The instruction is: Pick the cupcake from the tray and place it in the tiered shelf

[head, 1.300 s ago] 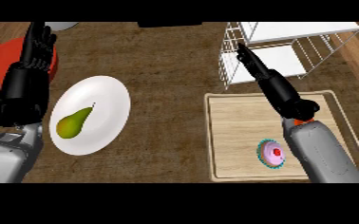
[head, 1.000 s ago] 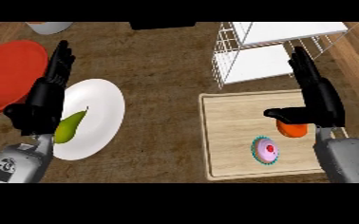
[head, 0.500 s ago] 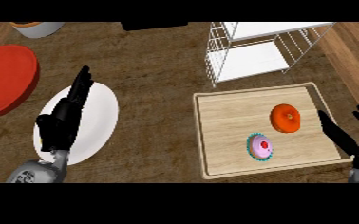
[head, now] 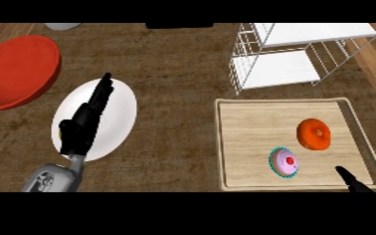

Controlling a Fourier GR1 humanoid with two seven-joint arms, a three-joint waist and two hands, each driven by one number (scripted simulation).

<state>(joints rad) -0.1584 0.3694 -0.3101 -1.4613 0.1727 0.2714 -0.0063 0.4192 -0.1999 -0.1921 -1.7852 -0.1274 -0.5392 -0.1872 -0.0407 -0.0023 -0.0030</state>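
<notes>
Both arms have pulled back toward me: right robot hand (head: 356, 183) barely shows over the tray's (head: 242, 124) near corner (can't tell its grip), left robot hand (head: 82, 127) lies straight-fingered over the plate (head: 121, 104). With the cupcake (head: 285, 161) untouched on the tray, picking it up hasn't begun.

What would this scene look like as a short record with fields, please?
cupcake: on the tray, near its front edge, not held
tray: wooden, right side of the counter
orange fruit: on the tray, apart from the cupcake
tiered shelf: white wire, behind the tray
left hand: open, over the white plate
right hand: lower right edge, touching nothing
red dish: far left
</notes>
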